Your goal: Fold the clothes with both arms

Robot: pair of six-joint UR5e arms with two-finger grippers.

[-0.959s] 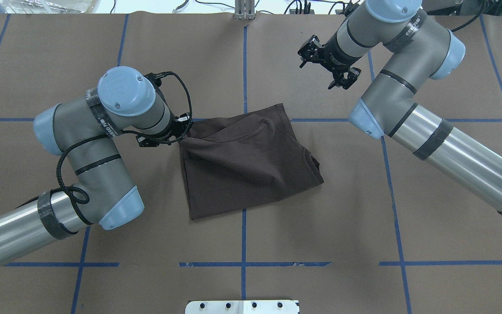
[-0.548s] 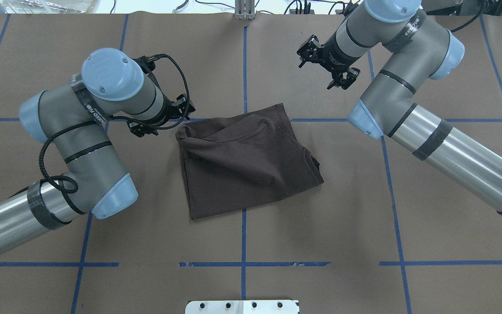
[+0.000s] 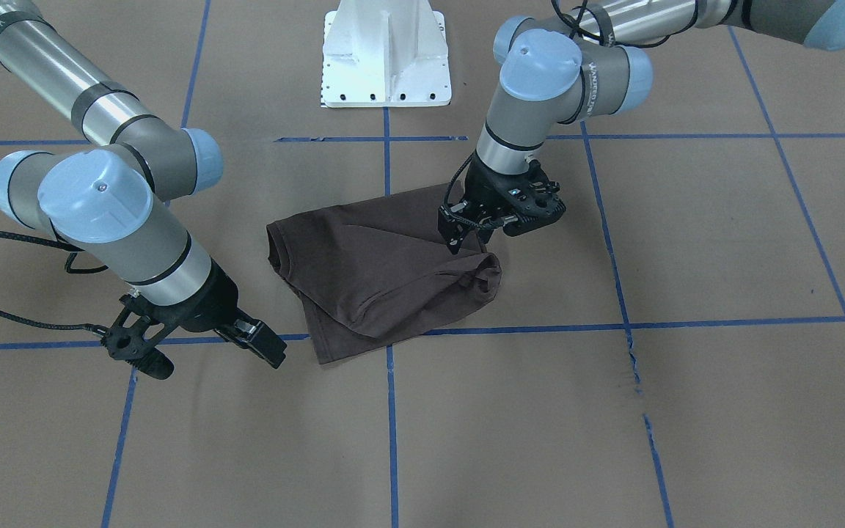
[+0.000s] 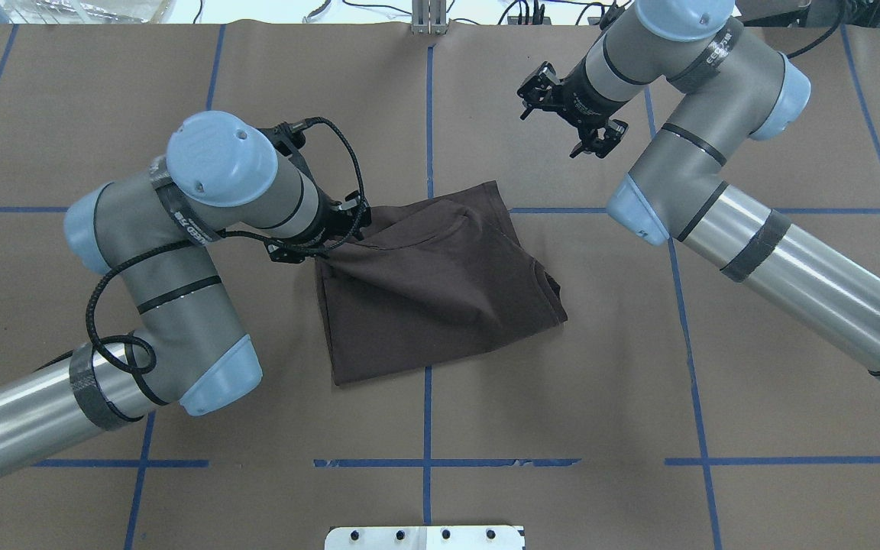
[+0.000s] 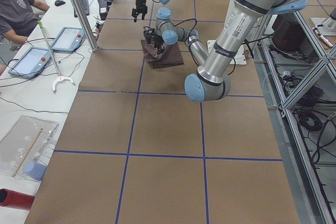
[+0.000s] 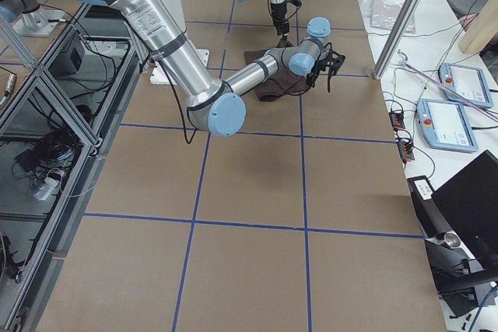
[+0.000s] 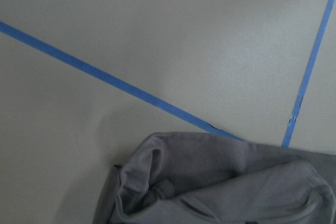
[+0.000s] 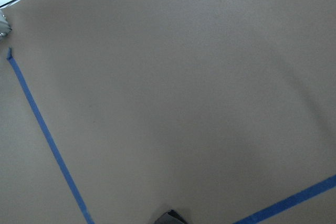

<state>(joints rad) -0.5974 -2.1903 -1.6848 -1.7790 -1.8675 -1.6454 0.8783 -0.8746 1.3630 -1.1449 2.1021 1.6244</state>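
The dark brown T-shirt (image 4: 440, 290) lies loosely folded in the middle of the table, its collar toward the right. It also shows in the front view (image 3: 371, 271). My left gripper (image 4: 337, 237) is over the shirt's bunched far-left corner, and in the front view (image 3: 470, 238) its jaws look apart with cloth showing between them. The left wrist view shows that bunched corner (image 7: 226, 182) lying on the table. My right gripper (image 4: 554, 126) is open and empty above bare table, beyond the shirt's far right corner, and it also shows in the front view (image 3: 195, 352).
Blue tape lines (image 4: 428, 114) mark a grid on the brown table cover. The white pedestal (image 3: 386, 59) stands at the robot's edge. A side desk with tablets (image 5: 68, 38) and a seated person (image 5: 16, 9) lies past the table's far edge.
My left gripper drew back left, clear of the shirt's corner, then came back right and is now over that corner. The right arm has hardly moved.
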